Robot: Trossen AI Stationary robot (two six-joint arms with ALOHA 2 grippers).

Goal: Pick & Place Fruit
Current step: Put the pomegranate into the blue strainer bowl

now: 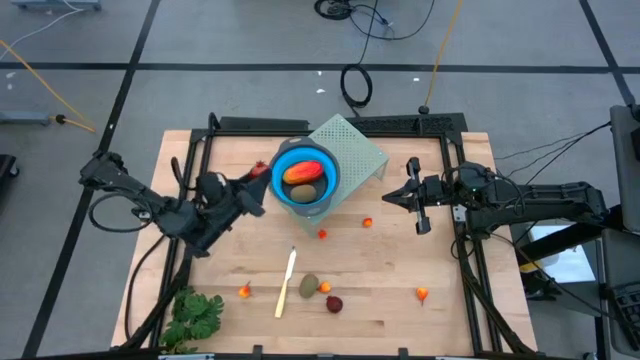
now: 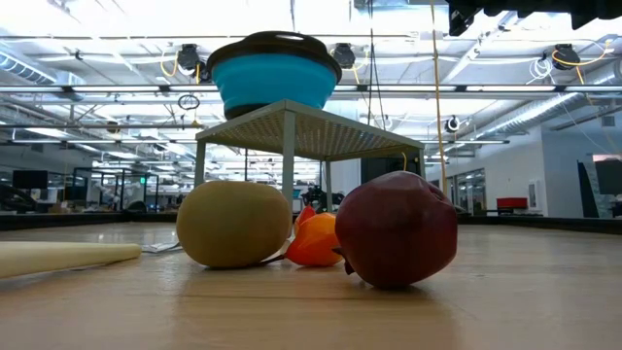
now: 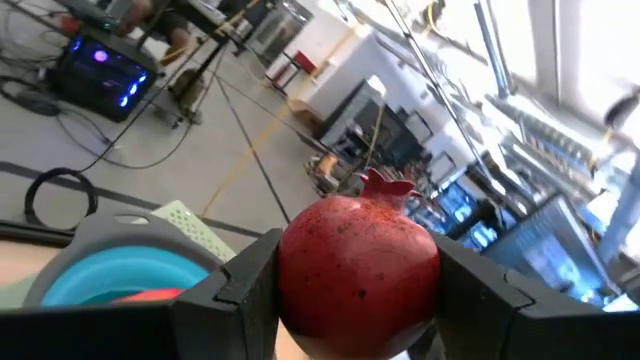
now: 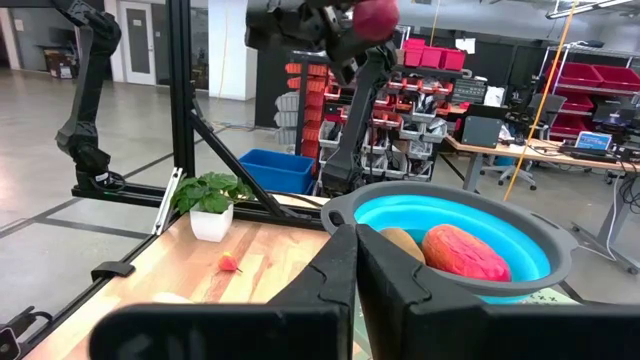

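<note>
Now: left arm carrying a dark red fruit to the bowl

Left gripper (image 3: 355, 300) is clamped on a dark red ball with a small crown (image 3: 358, 275), held just beside the rim of the blue bowl (image 1: 283, 160), which sits on a pale mesh stand (image 1: 362, 152). Bowl holds the orange-red oblong (image 1: 303, 171) and a brown-green oval (image 1: 304, 192). Right gripper (image 1: 400, 197) waits beside the stand, fingers together. On the table: another oval (image 1: 309, 286), a second dark red ball (image 1: 334, 304), small orange bits, a cream stick (image 1: 286, 283).

Judgement: carry the ball fully over the bowl's opening, clear of the rim, lower, then release; dropping at the edge risks it rolling off the stand
</note>
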